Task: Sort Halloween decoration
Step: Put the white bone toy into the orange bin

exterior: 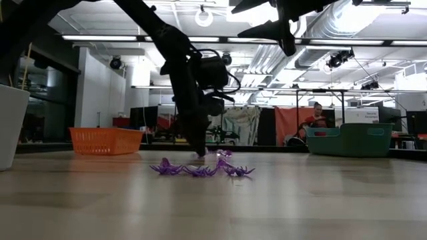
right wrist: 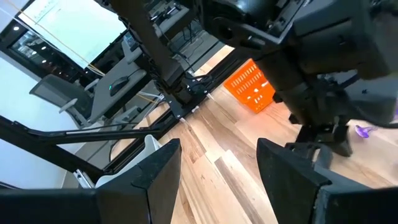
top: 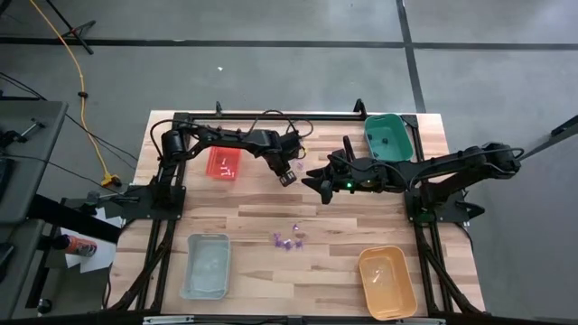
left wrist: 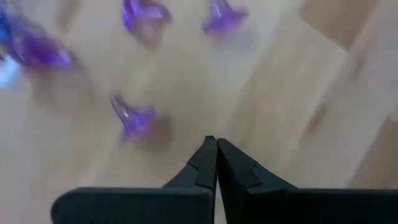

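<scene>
Your left hand was pinched shut, empty, low beside purple pieces on bench. Right hand was half open, empty. You needed to open left before descending on one piece.

Grey concrete floor with dark seam lines, yellow cable trailing across it. Ceiling strip lights and exposed ducts overhead. Person seated far back by an orange curtain.
</scene>
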Tool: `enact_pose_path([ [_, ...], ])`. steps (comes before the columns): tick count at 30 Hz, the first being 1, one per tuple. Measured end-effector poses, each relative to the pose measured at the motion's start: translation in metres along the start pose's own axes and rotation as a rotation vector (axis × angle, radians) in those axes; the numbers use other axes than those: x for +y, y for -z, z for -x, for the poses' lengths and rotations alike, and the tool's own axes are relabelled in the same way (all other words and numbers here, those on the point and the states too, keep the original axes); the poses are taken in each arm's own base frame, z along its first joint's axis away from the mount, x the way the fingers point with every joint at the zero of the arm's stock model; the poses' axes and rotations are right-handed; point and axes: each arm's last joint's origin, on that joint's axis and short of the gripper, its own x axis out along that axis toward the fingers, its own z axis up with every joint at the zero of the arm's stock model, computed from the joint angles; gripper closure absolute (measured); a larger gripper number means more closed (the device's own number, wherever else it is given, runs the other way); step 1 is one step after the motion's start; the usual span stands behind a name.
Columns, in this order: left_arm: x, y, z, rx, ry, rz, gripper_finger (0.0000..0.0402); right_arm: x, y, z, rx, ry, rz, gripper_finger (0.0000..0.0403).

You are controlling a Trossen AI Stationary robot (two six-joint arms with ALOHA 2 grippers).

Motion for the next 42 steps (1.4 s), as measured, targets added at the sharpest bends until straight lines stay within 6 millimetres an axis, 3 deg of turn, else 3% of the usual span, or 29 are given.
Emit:
enact_pose_path([
  [4,-0.004,0.002,0.008,-0.002,-0.039,-0.062,0.0401,-0.001,0.0,0.0,-0.02,0.024,0.005,0.0199],
  [9,0.007,-0.005,0.033,-0.071,-0.088,-0.066,0.0401,-0.002,-0.001,0.0,-0.046,0.055,0.005,0.0199],
  [16,0.015,0.003,0.064,-0.075,-0.088,-0.004,0.0401,-0.002,-0.001,0.0,-0.045,0.059,0.006,0.0199],
  [20,0.013,0.012,0.06,-0.047,-0.089,0.006,0.0388,-0.002,-0.001,0.0,-0.054,0.072,0.024,0.0199],
  [27,0.012,0.032,0.036,-0.015,-0.052,0.085,0.0328,-0.003,-0.001,0.0,-0.066,0.092,0.026,0.0199],
  [35,0.01,0.031,0.034,-0.05,-0.04,0.159,0.0266,-0.003,-0.001,0.0,-0.064,0.094,0.027,0.0199],
  [42,0.003,0.034,0.02,0.0,-0.025,0.161,0.0255,-0.004,0.0,0.0,-0.056,0.1,0.031,0.0199],
])
